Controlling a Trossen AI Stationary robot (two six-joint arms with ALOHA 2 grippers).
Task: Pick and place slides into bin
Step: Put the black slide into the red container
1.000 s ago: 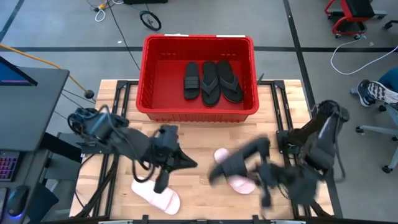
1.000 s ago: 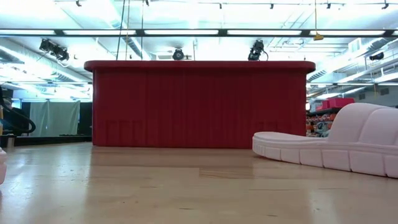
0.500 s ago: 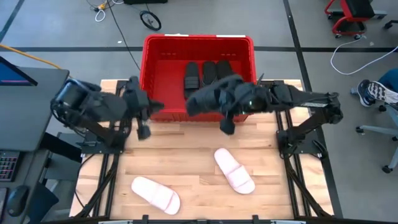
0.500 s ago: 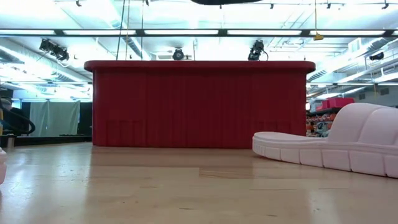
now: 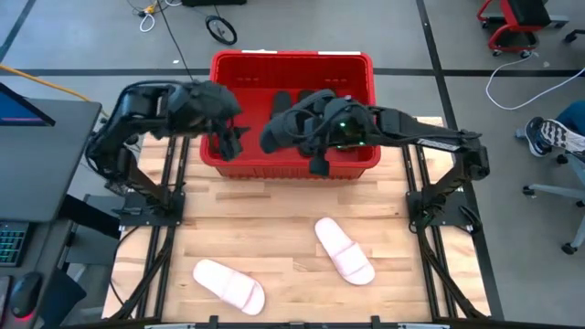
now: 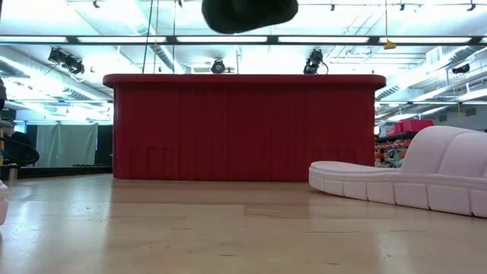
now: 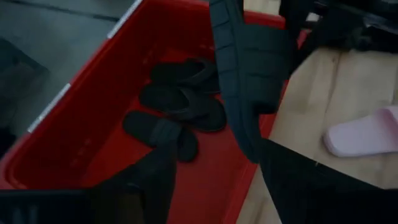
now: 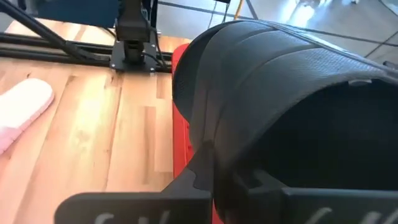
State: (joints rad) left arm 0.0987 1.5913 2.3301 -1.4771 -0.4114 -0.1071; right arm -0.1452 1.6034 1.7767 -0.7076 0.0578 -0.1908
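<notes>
Right gripper (image 5: 322, 144) is clamped on a black wide-strap slide (image 5: 291, 128), held in the air over the red bin (image 5: 292, 62), above its near wall around the middle (strap fills the right wrist view (image 8: 280, 99); the shoe's dark underside shows at the top of the low view (image 6: 249, 13)). Left gripper (image 5: 227, 142) hangs over the bin's left near corner, fingers spread wide, nothing between them, touching nothing. Inside the bin, toward the far right part of the floor, lie three black sandals: one wide-strap slide (image 7: 160, 132) and two thong flip-flops (image 7: 183, 87) side by side. Two pale pink slides are on the bench: one (image 5: 345, 249) right of centre, the other (image 5: 228, 285) near the front edge, left side.
</notes>
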